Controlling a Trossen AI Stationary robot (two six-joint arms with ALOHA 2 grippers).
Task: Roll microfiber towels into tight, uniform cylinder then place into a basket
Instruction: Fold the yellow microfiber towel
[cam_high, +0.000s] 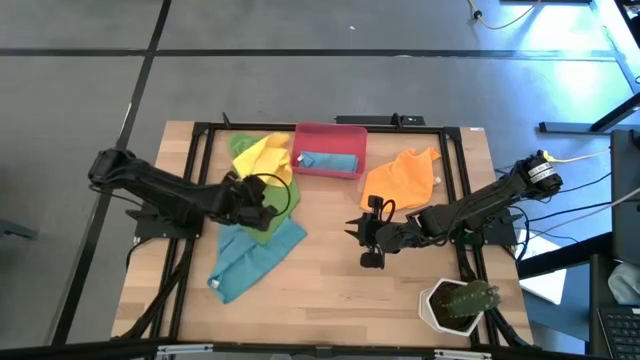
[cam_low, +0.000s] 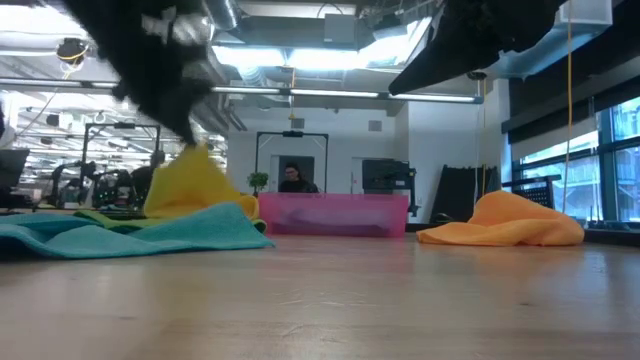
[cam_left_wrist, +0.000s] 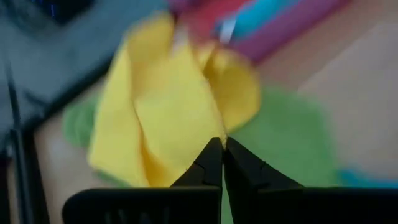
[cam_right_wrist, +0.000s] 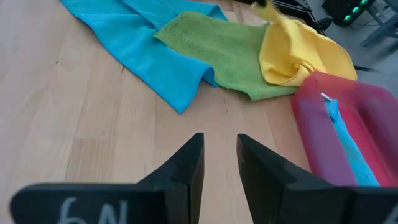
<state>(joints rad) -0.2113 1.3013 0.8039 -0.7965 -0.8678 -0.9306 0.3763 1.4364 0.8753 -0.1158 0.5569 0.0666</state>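
Observation:
My left gripper is shut on the yellow towel, which rises to a peak under the arm. The yellow towel's lower part rests on the green towel, and the green one lies on a spread teal towel. The red-pink basket stands at the far middle, with another teal towel lying in it. An orange towel lies heaped to its right. My right gripper hovers open over bare wood, nothing between its fingers. My left gripper pinches a raised bunch of the yellow towel between its two shut fingertips; I cannot tell whether it is one layer or several. The fingers slant down from the table's left. The cloth hangs from them in loose folds, with its lower part on the green towel.
A white hexagonal plant pot stands at the near right corner. A black frame runs around the tabletop. Bare wood lies between the teal towel and my right gripper. A person sits in the room beyond the table.

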